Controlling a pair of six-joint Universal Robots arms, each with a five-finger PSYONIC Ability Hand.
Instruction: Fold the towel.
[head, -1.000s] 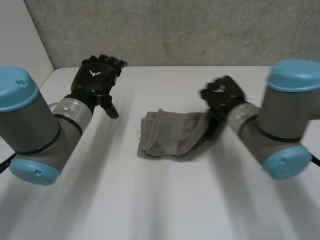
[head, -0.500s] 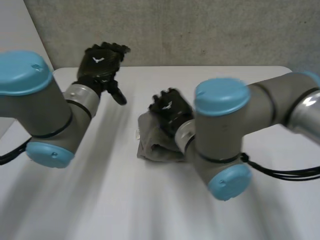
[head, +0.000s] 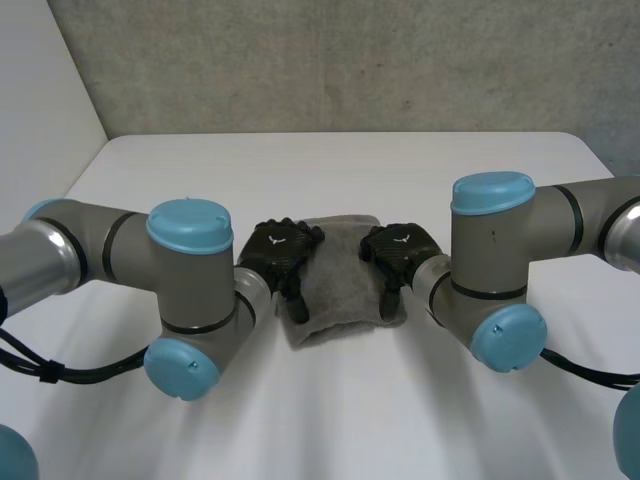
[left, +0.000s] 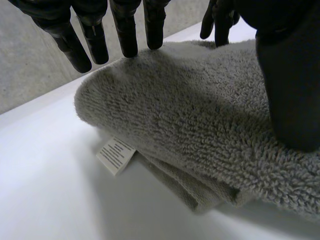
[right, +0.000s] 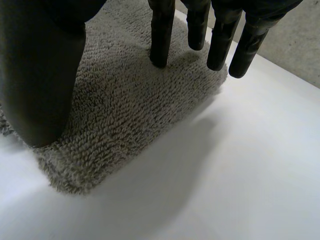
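Towel (head: 340, 285): a compact folded bundle at mid-table (head: 330, 160). Your left hand (head: 280, 250) and right hand (head: 400, 248) press its opposite side edges, fingers straight, gripping nothing. This looks like final flattening. Next, lift both hands clear without dragging the layers or the label (left: 116, 155).

Robot lab bench — bare white table (head: 330, 420), plain grey wall (head: 330, 60), robot arms (head: 185, 270).

A white table (head: 330, 430) was lit softly, and faint shadows were cast on its matte top. Beyond the fingers (left: 126, 35), at the table's far edge, a rough grey wall (head: 330, 60) was seen. A smoother, paler wall (head: 40, 90) was joined to it well to the left of the fingers.
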